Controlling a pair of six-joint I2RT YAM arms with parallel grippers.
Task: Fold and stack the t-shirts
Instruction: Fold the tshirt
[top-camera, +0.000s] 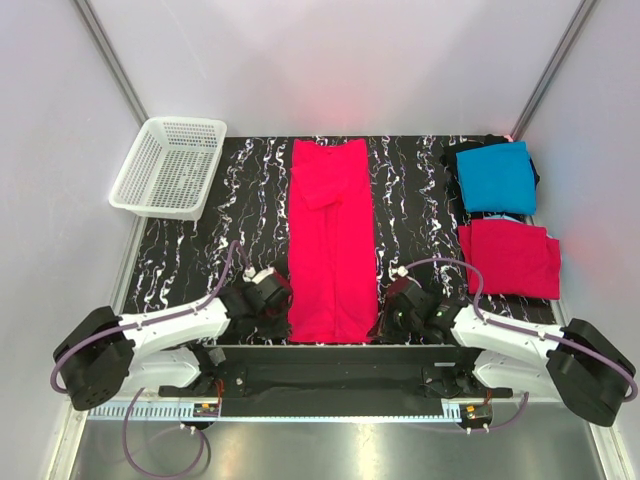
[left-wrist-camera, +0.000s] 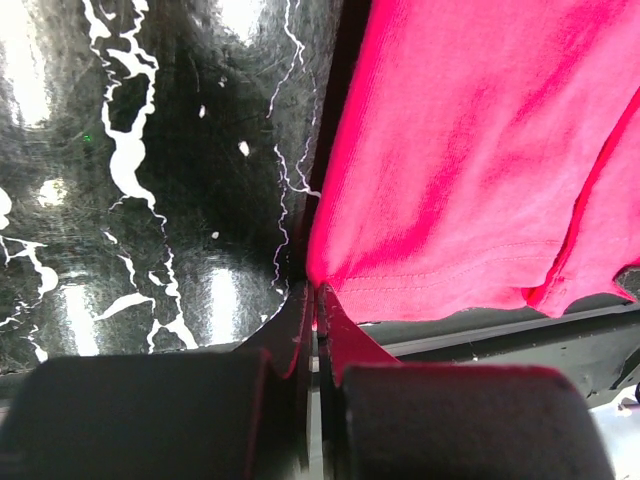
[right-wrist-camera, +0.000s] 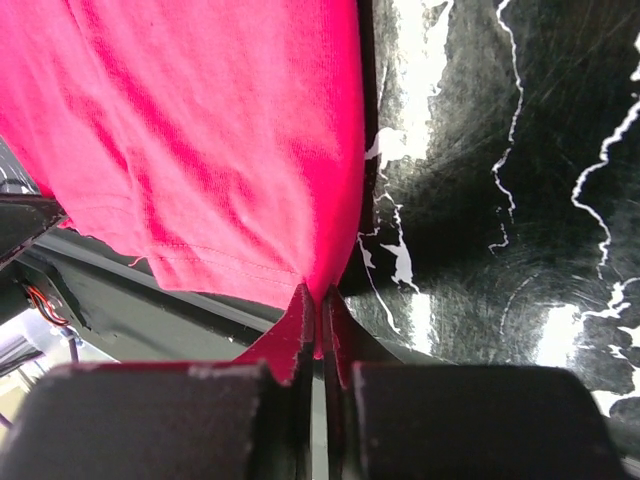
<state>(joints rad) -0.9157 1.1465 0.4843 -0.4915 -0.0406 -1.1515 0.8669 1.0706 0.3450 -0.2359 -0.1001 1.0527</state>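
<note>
A pinkish-red t-shirt (top-camera: 331, 240) lies as a long narrow strip down the middle of the table, sleeves folded in. My left gripper (top-camera: 282, 300) is shut on its near left hem corner (left-wrist-camera: 318, 278). At the opposite side, my right gripper (top-camera: 390, 312) is shut on the near right hem corner (right-wrist-camera: 322, 285). Both pinch a thin bit of red cloth between the fingertips. At the right sit a folded turquoise-blue t-shirt (top-camera: 497, 176) lying on a black one (top-camera: 455, 156), and nearer, a folded pinkish-red t-shirt (top-camera: 510, 258).
A white mesh basket (top-camera: 168, 166) stands at the far left corner. The black marbled table (top-camera: 190, 255) ends at a near edge, and the shirt's hem lies just short of it, near a dark rail (top-camera: 320, 370). White walls enclose the back and sides.
</note>
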